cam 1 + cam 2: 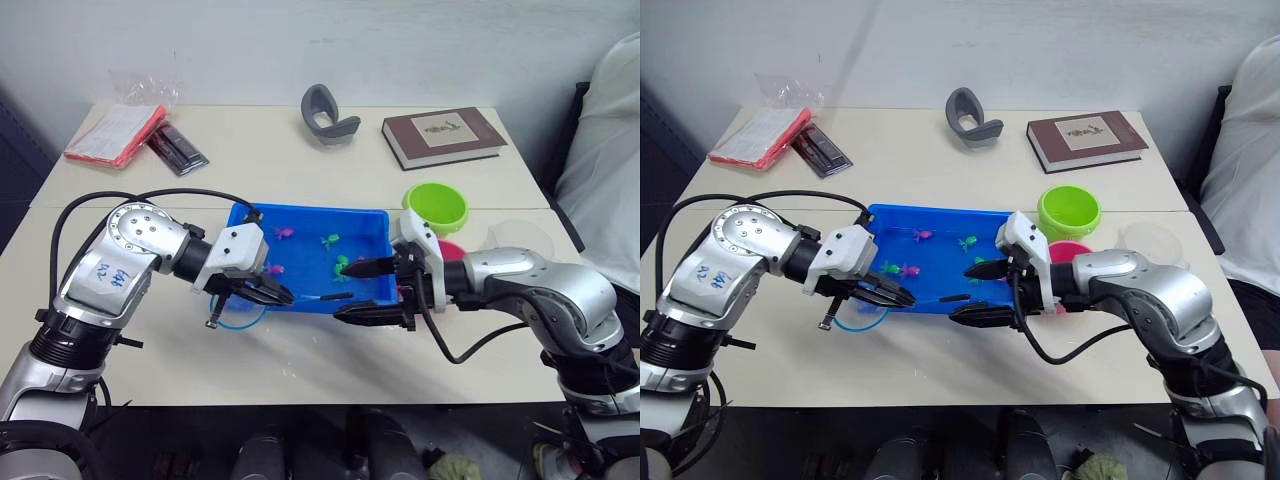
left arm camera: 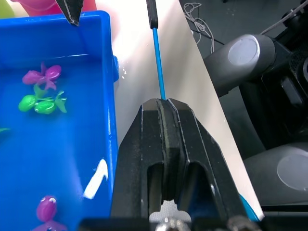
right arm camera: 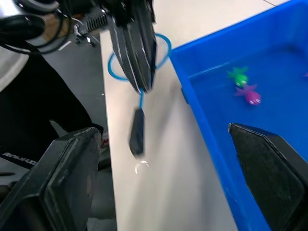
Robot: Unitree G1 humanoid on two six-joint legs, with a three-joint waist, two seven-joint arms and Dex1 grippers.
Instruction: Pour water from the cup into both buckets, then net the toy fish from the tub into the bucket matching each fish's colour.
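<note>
Head views first: the tub [image 1: 300, 300] sits mid-table, and both arms crowd its near rim. The left gripper [image 1: 268, 290] is pinched tight on the net [image 1: 240, 315], whose hoop hangs above the table just outside the tub's near-left corner. The stick runs along the tub's near wall toward the right gripper [image 1: 372, 290], its black grip end at about the middle of that wall. That's the relation that counts: the stick's long axis points from left jaws to right, and the right jaws stand wide apart, empty, just beyond the grip end. A handover looks likely. Inside the tub: fish [image 1: 284, 234], pink and green, scattered on the blue floor. Beyond the tub's far-right corner stands the green bucket [image 1: 436, 208]; the pink bucket [image 1: 452, 250] peeks out behind the right arm. I can't see what they hold.

Left wrist view: fingers closed on the blue stick, which runs parallel to the tub wall.

Right wrist view: fingers [image 3: 269, 163] spread wide, the net's grip end between them but farther off, hoop beyond, tub alongside.
</note>
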